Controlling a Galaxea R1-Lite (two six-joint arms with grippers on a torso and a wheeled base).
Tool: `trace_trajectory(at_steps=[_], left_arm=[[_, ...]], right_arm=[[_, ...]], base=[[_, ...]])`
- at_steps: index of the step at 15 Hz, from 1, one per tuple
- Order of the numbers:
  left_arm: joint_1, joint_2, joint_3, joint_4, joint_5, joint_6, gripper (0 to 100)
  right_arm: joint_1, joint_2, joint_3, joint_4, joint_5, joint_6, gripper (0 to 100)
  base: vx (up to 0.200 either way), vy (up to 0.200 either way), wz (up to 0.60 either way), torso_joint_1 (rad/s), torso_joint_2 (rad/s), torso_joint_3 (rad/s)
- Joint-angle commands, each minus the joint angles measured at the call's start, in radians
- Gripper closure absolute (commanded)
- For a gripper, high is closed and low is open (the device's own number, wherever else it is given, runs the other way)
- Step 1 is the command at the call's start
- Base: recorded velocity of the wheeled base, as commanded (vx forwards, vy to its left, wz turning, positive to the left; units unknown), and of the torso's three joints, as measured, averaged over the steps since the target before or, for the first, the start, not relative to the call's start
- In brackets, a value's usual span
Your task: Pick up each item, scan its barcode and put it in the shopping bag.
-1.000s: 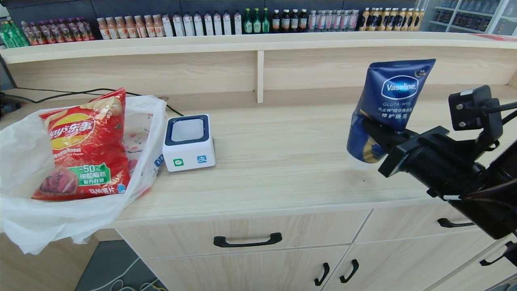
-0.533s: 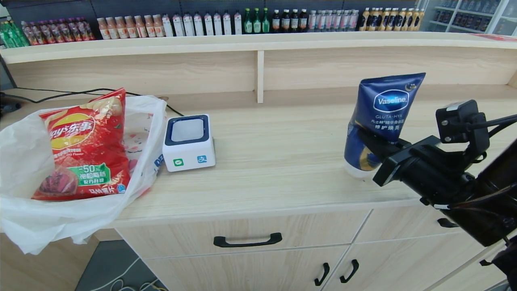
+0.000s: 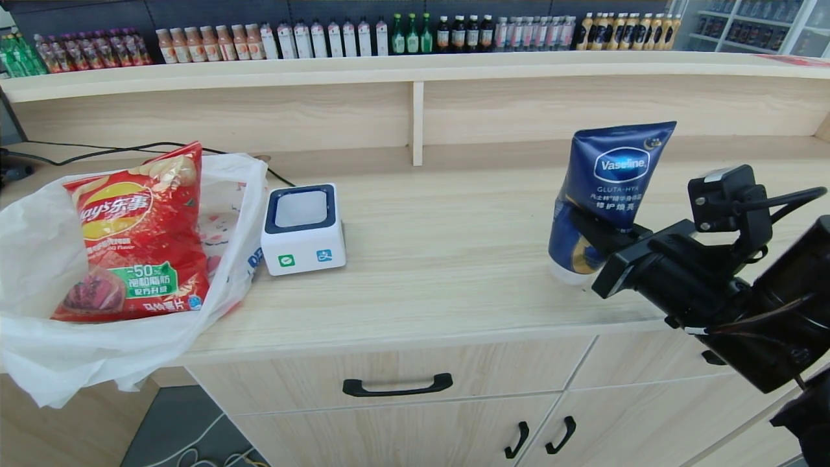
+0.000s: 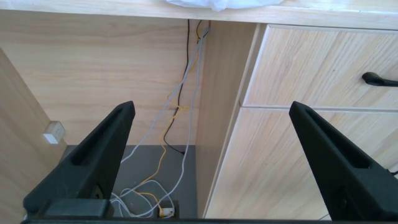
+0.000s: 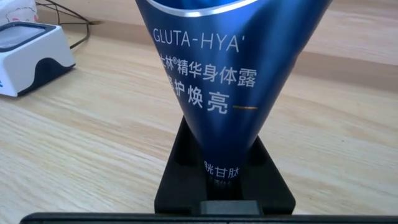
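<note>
Tube (image 3: 613,178) of dark blue lotion, upright, with its flat crimped end up and its pale cap down, sits over the right part of the wooden counter (image 3: 441,259). Whether the cap touches the wood cannot be told. The right gripper (image 3: 600,235) pinches the tube low on its body, one black finger on each side, and in the right wrist view the tube (image 5: 217,93) narrows down into that clamp.

Well apart to the left stands the scanner (image 3: 303,228) — a white cube with a dark-framed window on top. Just beside it on the left lies the white plastic shopping bag (image 3: 39,350), its mouth open and its lower edge hanging over the front of the counter. A red chip bag (image 3: 136,233) stands inside it.

The left gripper (image 4: 211,109) is below counter height with its fingers spread wide and nothing between them — it faces the cabinet side beside the drawers (image 4: 311,68), where loose cables (image 4: 180,118) run down to the floor. Bottles (image 3: 415,32) line the shelf behind the counter.
</note>
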Motion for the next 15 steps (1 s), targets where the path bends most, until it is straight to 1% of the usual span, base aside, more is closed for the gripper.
trace_trajectory(at_steps=[1,10,11,15], left_arm=[[0.0,0.0,0.0,0.0,0.0,0.0,0],[0.0,0.0,0.0,0.0,0.0,0.0,0],[0.0,0.0,0.0,0.0,0.0,0.0,0],[0.001,0.0,0.0,0.0,0.0,0.0,0]], right_arm=[[0.0,0.027,-0.009,0.004,0.001,0.0,100],[-0.001,0.027,0.012,0.002,-0.001,0.002,100],[-0.001,0.024,0.022,0.002,-0.001,0.002,0],[-0.001,-0.001,0.045,0.001,-0.001,0.008,0]], base=[[0.0,0.0,0.0,0.0,0.0,0.0],[0.0,0.0,0.0,0.0,0.0,0.0],[0.0,0.0,0.0,0.0,0.0,0.0],[0.0,0.0,0.0,0.0,0.0,0.0]])
